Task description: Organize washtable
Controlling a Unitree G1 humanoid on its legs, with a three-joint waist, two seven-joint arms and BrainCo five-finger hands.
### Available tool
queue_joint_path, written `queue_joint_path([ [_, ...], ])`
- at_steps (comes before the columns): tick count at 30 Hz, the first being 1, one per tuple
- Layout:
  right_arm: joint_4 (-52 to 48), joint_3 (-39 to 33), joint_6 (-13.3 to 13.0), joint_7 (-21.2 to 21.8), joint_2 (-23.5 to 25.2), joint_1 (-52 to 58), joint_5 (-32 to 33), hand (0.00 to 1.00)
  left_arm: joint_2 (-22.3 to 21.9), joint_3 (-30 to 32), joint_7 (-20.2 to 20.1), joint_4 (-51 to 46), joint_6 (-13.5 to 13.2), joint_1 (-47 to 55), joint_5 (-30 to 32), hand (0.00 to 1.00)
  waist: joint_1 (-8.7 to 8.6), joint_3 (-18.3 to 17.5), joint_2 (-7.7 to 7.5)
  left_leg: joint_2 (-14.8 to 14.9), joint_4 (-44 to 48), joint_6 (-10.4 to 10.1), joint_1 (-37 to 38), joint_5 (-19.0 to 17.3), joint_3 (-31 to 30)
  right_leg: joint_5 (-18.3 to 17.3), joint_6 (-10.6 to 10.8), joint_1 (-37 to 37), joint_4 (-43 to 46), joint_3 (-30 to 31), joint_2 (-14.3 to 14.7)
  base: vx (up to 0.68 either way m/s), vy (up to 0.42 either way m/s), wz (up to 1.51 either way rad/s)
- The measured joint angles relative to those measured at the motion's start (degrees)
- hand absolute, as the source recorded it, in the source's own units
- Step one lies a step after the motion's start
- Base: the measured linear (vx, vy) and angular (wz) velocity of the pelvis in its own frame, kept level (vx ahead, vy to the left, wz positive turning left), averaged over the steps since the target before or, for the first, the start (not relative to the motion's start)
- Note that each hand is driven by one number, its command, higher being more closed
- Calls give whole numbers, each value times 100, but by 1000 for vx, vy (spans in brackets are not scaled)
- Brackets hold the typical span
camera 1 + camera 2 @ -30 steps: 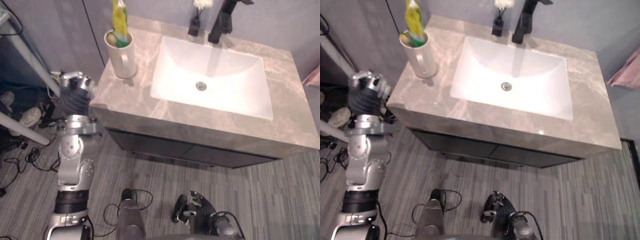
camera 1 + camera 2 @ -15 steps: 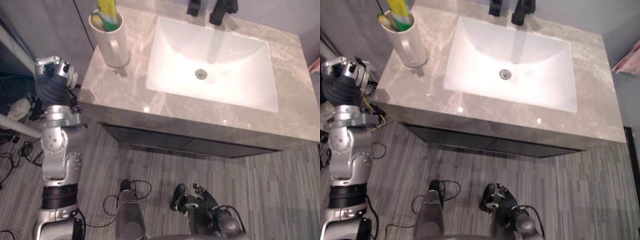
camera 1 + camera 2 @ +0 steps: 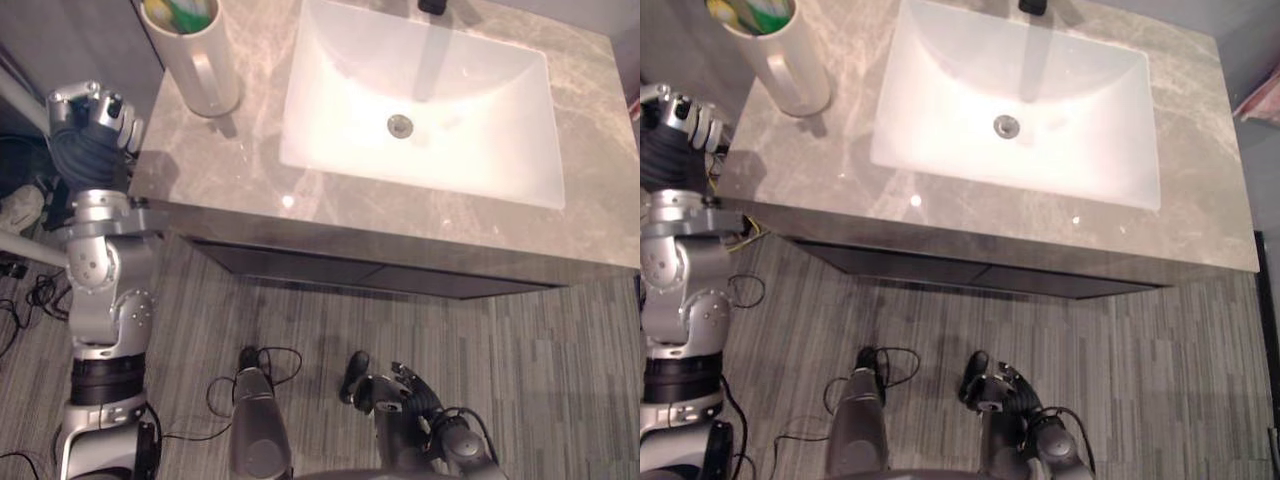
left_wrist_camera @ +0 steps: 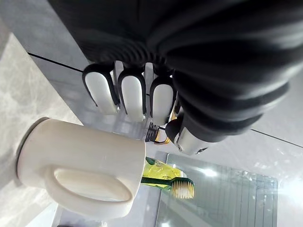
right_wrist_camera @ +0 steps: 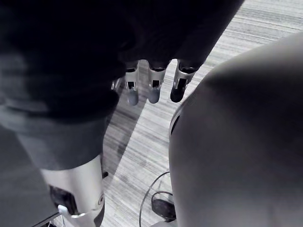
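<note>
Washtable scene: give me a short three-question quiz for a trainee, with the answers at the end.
1. Multiple choice: what stands in the cream mug?
A) a toothbrush and a yellow-green tube
B) a razor
C) nothing
2. True or false: the left hand has its fingers round the cream mug's handle.
3. Short answer: by the robot's own sides, on which side of the sink basin does the cream mug stand?

Key: 1 A. 2 False: the left hand is off the counter's edge, apart from the mug. 3 Left.
</note>
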Motion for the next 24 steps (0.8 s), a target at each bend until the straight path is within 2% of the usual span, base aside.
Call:
queue_joint_path([
  [10, -47, -9, -7, 9, 0, 25, 56, 0, 763, -8, -15, 1, -1, -341, -409, 100, 2, 73, -12, 138, 154, -8, -109, -91, 66, 103, -5, -51, -131, 76, 140, 14, 12, -8],
  [21, -96, -49, -6, 11, -26, 35, 53, 0, 1297, -118, -42, 240, 0, -478, -850, 100, -1, 133, -6, 251, 310, -34, -156, -170, 79, 110, -17, -88, -89, 124, 211, 9, 9, -4],
  [24, -138, -48, -11, 8, -72, 74, 54, 0, 1426, -316, -53, 243, 1, -479, -1030, 100, 4, 141, 6, 246, 321, -31, -154, -171, 83, 110, -17, -91, -74, 127, 214, 0, 0, 0],
])
